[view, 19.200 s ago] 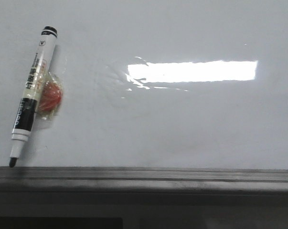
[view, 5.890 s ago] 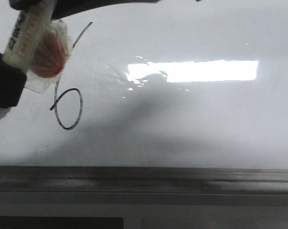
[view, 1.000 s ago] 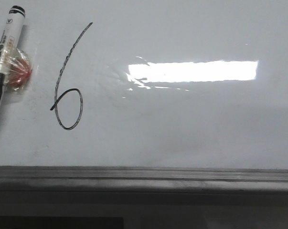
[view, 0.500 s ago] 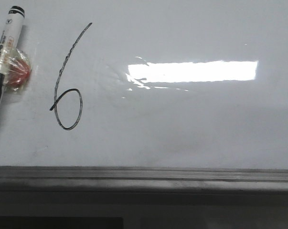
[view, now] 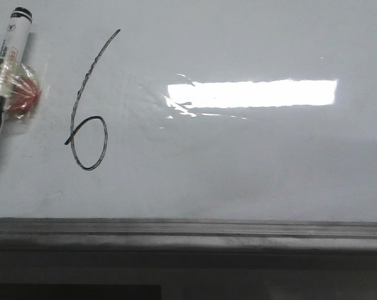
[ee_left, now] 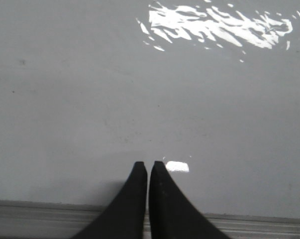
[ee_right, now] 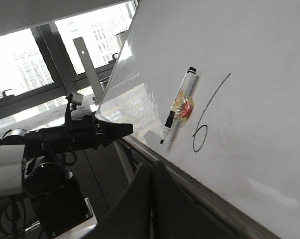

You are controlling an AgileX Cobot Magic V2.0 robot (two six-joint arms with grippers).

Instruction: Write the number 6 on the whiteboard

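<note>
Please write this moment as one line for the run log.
6: drawn on whiteboard | marker: on board, left of 6 | left gripper: shut, empty | right gripper: shut, empty

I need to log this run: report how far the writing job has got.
Done: the number 6 stands complete on the whiteboard, stem and closed loop. The marker lies on the board left of it. In hand: nothing; the left gripper and right gripper are shut, empty. Nothing visibly remains.

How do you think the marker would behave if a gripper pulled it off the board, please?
The marker looks rigid and slim, so probably light. The red disc taped to it seems to hold it to the whiteboard, so it may resist at first. Its round barrel might roll.
</note>
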